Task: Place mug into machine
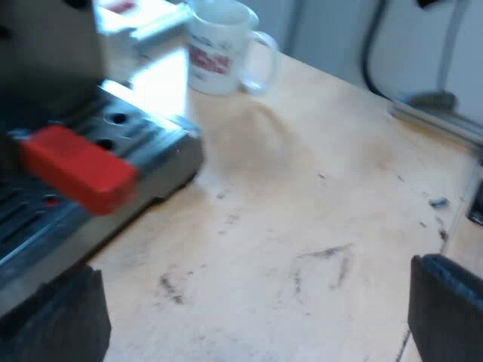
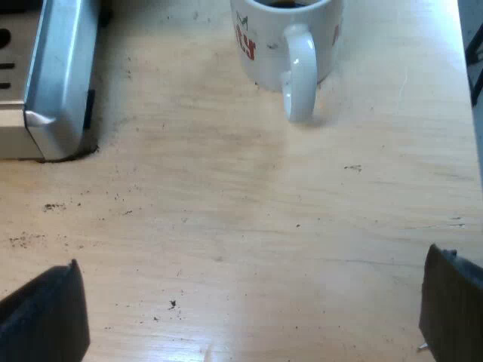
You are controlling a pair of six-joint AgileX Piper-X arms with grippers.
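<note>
My left hand (image 1: 249, 313) is spread wide with nothing between its fingers, hanging low over the tabletop (image 1: 317, 219) and tilted to look ahead along it. Close by one finger is the drip tray (image 1: 143, 139) of the espresso machine (image 1: 45, 53), and the left wrist view gives me the holder's red handle end (image 1: 75, 166) jutting out above that tray. Far beyond stands the white mug (image 1: 223, 49), on the tabletop beside the machine, not on the tray. My right hand (image 2: 249, 313) is just as wide open and empty, looking more steeply down. Its view adds the mug's handle turned toward the hand, with the machine's metal corner well apart from the mug
</note>
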